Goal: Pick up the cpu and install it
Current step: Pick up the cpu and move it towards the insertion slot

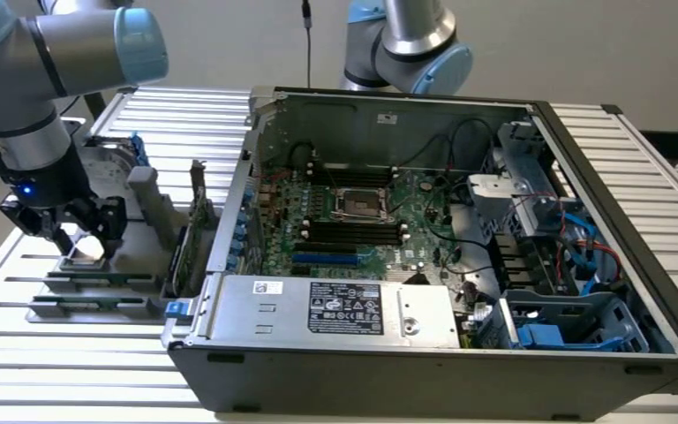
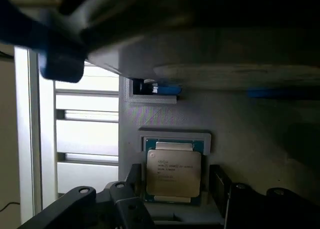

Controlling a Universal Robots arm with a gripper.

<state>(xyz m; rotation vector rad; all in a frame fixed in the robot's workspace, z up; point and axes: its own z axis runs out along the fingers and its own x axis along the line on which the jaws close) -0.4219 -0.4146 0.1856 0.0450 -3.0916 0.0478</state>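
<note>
From the exterior view, the claw [image 1: 80, 237] stands in front of the cpu [image 1: 85, 251], so only a bright sliver of it shows between the fingers [image 1: 110, 231]. The arm [image 1: 45, 79] above it runs out past the top edge, and so does a second arm [image 1: 416, 44] behind the case [image 1: 433, 380]. The label [image 1: 345, 307] on the silver box [image 1: 244, 314] is too small to read, and I can't tell if the socket [image 1: 360, 205] holds anything. In the wrist view the fingers are cut off at the edge, the cpu's print is too fine to read, and a dark blur [image 2: 200, 19] with a blue blob [image 2: 60, 64] is too soft to name.
</note>
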